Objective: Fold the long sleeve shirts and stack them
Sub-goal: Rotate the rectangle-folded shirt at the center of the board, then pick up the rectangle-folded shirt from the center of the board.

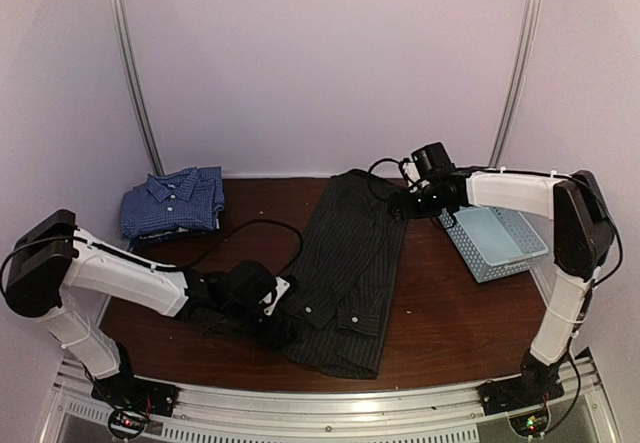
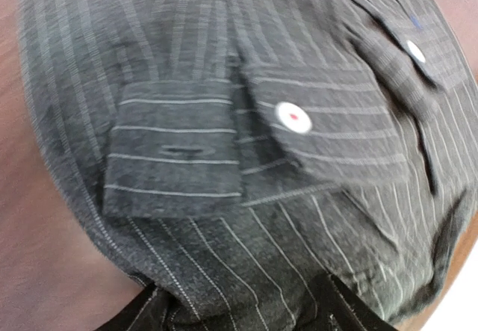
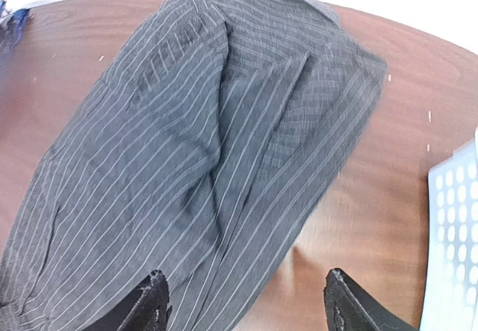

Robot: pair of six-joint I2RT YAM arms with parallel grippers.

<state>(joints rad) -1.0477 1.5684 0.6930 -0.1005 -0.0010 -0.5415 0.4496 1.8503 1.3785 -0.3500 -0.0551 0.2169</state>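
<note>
The left gripper (image 2: 246, 314) is spread astride the near end of the black pinstriped shirt (image 1: 350, 253). The right gripper (image 3: 246, 305) is spread over the far end.

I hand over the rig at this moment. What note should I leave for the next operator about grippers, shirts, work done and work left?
Left gripper: low at the near end of the black shirt; open or shut is unclear.
Right gripper: open over the far end, holding nothing.
Blue shirt: folded, back left.
Done: blue shirt folded.
Left: finish folding the black shirt, a long strip mid-table, then stack both.
</note>
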